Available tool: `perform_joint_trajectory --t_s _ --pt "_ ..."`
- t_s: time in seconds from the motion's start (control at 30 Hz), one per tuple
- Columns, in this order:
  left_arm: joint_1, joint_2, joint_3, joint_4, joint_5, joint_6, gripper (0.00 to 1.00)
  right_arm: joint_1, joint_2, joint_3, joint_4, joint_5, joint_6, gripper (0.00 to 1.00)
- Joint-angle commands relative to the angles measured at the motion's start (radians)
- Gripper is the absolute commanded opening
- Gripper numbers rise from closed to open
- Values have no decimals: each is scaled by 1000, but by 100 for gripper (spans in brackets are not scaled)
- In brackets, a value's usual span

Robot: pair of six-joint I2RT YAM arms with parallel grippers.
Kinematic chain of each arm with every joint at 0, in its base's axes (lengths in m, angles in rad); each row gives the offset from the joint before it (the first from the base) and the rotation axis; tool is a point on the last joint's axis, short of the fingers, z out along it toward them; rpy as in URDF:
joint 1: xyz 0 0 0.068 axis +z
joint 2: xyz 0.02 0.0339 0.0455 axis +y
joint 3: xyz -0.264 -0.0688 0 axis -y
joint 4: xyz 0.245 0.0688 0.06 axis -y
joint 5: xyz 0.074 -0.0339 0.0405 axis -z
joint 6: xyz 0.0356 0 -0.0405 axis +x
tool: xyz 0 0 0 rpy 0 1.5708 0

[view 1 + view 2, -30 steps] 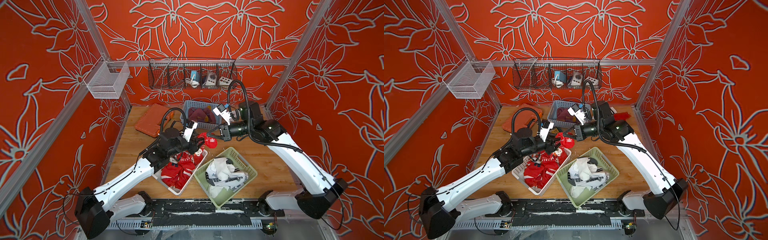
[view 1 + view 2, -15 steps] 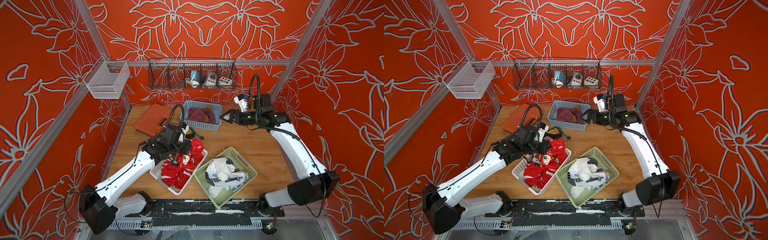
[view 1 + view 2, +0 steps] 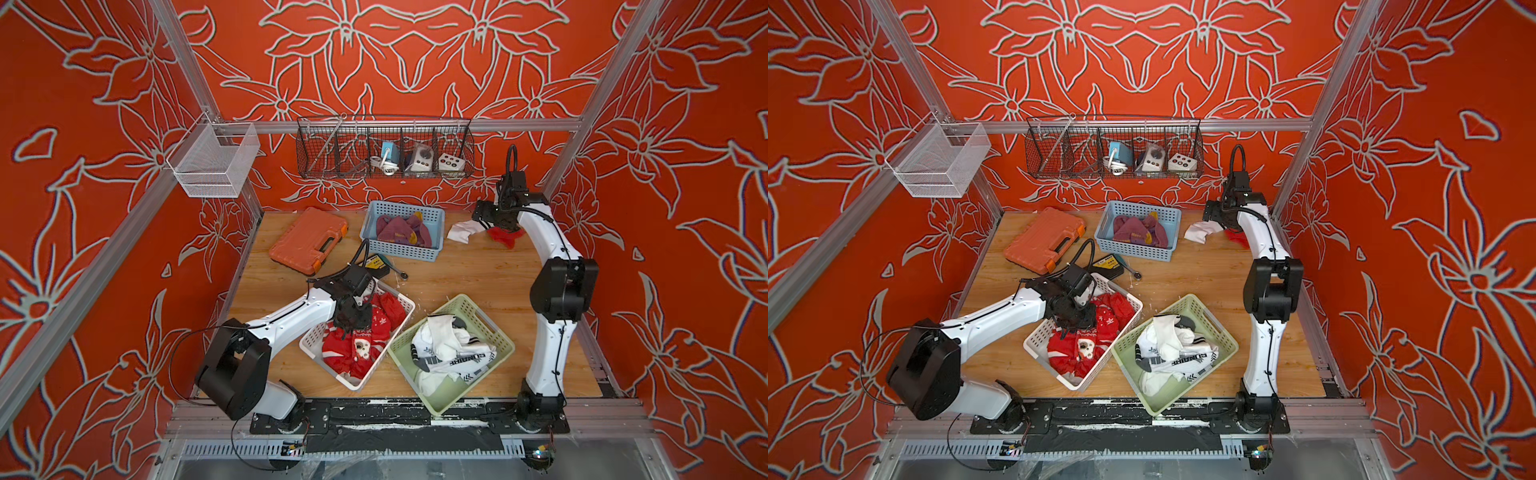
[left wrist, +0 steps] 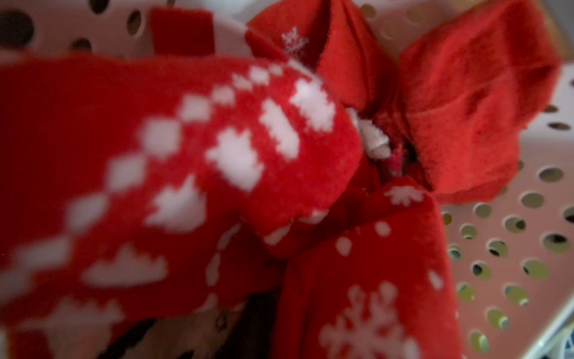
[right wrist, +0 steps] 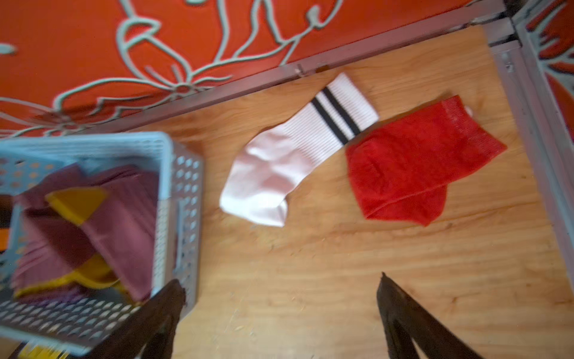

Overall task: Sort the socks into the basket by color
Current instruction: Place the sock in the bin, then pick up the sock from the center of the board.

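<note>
Right end effector [image 5: 279, 281] spread; white sock [image 5: 295, 152] and red sock [image 5: 413, 161] lie on the worktop [image 5: 310, 248] just ahead. Left end effector [image 3: 351, 324] over red socks [image 3: 357, 353] in basket [image 3: 309, 345]; its state cannot be told.

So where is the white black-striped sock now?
In a top view the white sock with two black stripes lies on the wooden table's far right, between the blue plastic basket and a loose red sock.
</note>
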Motion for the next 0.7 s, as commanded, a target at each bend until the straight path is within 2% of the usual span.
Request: perform_joint_trajectory --t_s 0.0,0.07,0.17,0.3,0.43,0.5,0.67 --pt "3 -48 -11 21 20 5 65 -41 121 171 -77 103 -42 98" --pt "4 -100 -2 13 22 5 72 -61 213 283 -113 126 -56 98" --pt "4 -172 25 -11 48 0 76 -100 287 324 -79 101 -39 98" --pt "7 -242 48 -28 58 -17 80 -129 397 422 -82 49 -37 98" --pt "10 -275 89 -49 51 -19 80 -141 446 435 -82 8 -21 95" --pt "16 -283 105 -45 38 -18 80 -141 454 418 -86 -2 -18 88" --pt "43 -279 147 -10 35 -14 80 -141 456 357 -113 -17 -3 61"
